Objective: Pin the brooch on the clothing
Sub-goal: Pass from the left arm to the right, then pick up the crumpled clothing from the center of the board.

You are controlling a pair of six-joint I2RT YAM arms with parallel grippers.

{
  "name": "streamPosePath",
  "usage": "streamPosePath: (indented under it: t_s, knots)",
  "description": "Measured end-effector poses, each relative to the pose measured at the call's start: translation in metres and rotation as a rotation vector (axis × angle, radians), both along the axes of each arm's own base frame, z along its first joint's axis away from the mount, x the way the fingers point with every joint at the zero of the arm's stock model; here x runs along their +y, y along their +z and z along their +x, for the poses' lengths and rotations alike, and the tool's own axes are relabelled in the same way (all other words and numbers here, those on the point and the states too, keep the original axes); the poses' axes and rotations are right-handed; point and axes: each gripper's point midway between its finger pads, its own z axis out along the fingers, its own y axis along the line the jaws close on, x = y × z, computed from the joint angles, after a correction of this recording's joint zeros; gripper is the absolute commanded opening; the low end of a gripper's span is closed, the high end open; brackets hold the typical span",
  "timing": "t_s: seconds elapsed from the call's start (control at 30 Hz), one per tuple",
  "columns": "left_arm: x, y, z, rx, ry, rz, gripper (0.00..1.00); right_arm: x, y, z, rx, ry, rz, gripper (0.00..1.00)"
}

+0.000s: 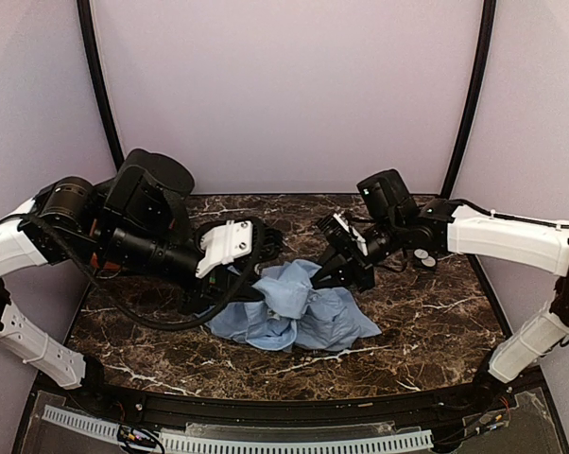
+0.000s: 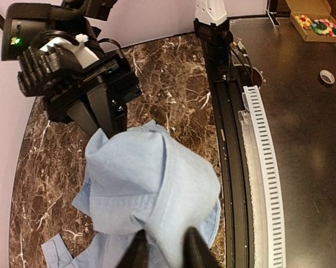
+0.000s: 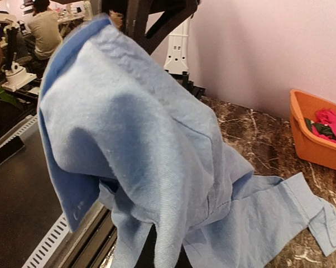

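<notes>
Bunching upward, the light blue button-up fabric shirt (image 1: 303,312) lies between both jaws — right jaws clamped on its fold, left jaws astride cloth, grip unclear.

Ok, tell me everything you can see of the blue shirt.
The shirt is light blue plain woven fabric, crumpled in a heap on the dark marble table. One part is lifted into a peak, lying between the partly open left fingers and gripped by the right fingers. A cuffed sleeve trails flat on the table.
</notes>
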Motion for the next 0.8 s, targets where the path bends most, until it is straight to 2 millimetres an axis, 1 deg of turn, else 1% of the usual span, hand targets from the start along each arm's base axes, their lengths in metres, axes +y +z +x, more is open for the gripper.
streamPosePath:
  t_s: [0.03,0.07,0.1,0.17,0.27,0.33,0.43,0.47,0.53,0.6,0.67,0.73,0.8]
  knots:
    - [0.001,0.001,0.002,-0.008,0.009,-0.007,0.76,-0.001,0.002,0.002,-0.025,-0.024,0.002,0.00]
    - [0.002,0.002,0.004,-0.021,0.018,-0.013,0.93,-0.002,0.004,0.004,-0.046,-0.047,0.003,0.00]
    - [0.003,0.004,0.007,-0.031,0.040,-0.026,0.96,-0.004,0.007,0.007,-0.080,-0.082,0.008,0.00]
    - [0.007,0.009,0.017,-0.073,0.095,-0.057,0.98,-0.011,0.014,0.012,-0.153,-0.167,0.032,0.00]
    - [0.019,0.018,0.033,-0.135,0.192,-0.115,0.99,-0.030,0.030,0.017,-0.242,-0.299,0.093,0.00]
    - [0.031,0.028,0.044,-0.177,0.265,-0.164,0.99,-0.046,0.045,0.022,-0.287,-0.393,0.143,0.00]
    - [0.047,0.042,0.059,-0.202,0.344,-0.225,0.99,-0.064,0.077,0.033,-0.362,-0.533,0.218,0.00]
    - [0.050,0.044,0.062,-0.202,0.359,-0.239,0.99,-0.069,0.086,0.036,-0.383,-0.571,0.238,0.00]
    - [0.047,0.039,0.070,-0.196,0.381,-0.229,0.99,-0.076,0.095,0.044,-0.409,-0.648,0.251,0.00]
    - [0.035,0.021,0.075,-0.186,0.384,-0.188,0.99,-0.082,0.099,0.055,-0.423,-0.722,0.245,0.00]
    - [0.021,-0.007,0.083,-0.186,0.396,-0.125,0.99,-0.087,0.098,0.068,-0.425,-0.803,0.226,0.00]
    - [0.008,-0.053,0.095,-0.196,0.420,-0.022,0.99,-0.090,0.097,0.078,-0.413,-0.865,0.204,0.00]
    - [0.005,-0.100,0.103,-0.208,0.441,0.088,0.99,-0.096,0.099,0.091,-0.402,-0.948,0.187,0.00]
